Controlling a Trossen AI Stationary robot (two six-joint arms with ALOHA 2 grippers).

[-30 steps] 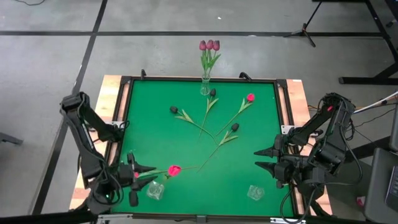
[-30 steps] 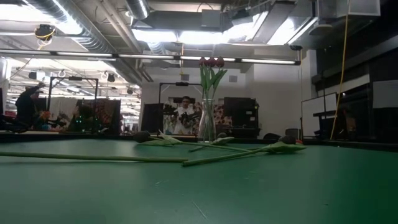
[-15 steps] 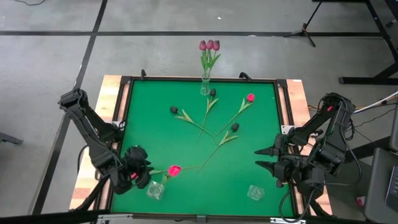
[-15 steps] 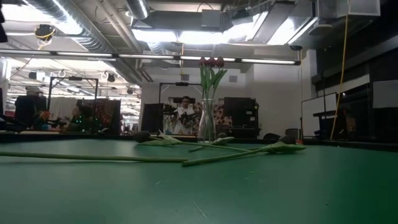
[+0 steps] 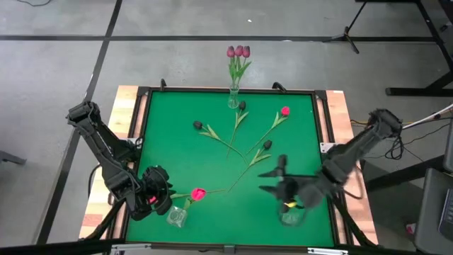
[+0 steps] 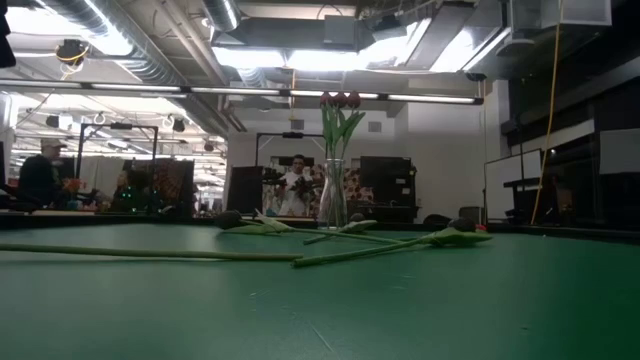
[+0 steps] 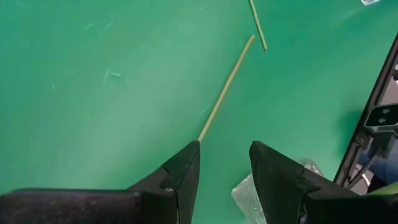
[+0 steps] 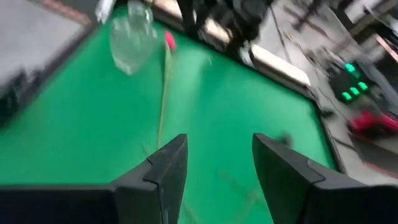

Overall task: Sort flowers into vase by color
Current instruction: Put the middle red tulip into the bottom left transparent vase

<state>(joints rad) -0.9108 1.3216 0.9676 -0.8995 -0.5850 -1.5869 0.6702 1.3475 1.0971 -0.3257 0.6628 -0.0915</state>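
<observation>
Three mauve tulips stand in a glass vase (image 5: 233,98) at the table's far edge, also seen in the low view as the vase (image 6: 334,195). Loose flowers lie flat on the green table: three near-black heads (image 5: 267,144) and a pink one (image 5: 285,111) mid-table. Another pink tulip (image 5: 199,193) lies near the front left. My left gripper (image 7: 224,149) is open and tipped down just left of that tulip, whose stem (image 7: 225,90) runs away from its fingertips. My right gripper (image 5: 260,180) hangs open over the table's right front, holding nothing.
Two empty glass vases stand near the front edge, one (image 5: 176,217) beside my left gripper and one (image 5: 290,217) under my right arm. The table has a raised dark frame (image 5: 141,127). People show in the room behind (image 6: 40,175).
My left gripper has swung a little toward the pink tulip and tipped from level to pointing steeply down, rolling as it went, then kept still. My right gripper has moved from the table's right edge toward the left, out over the green surface, and sunk a little. No flower has moved.
</observation>
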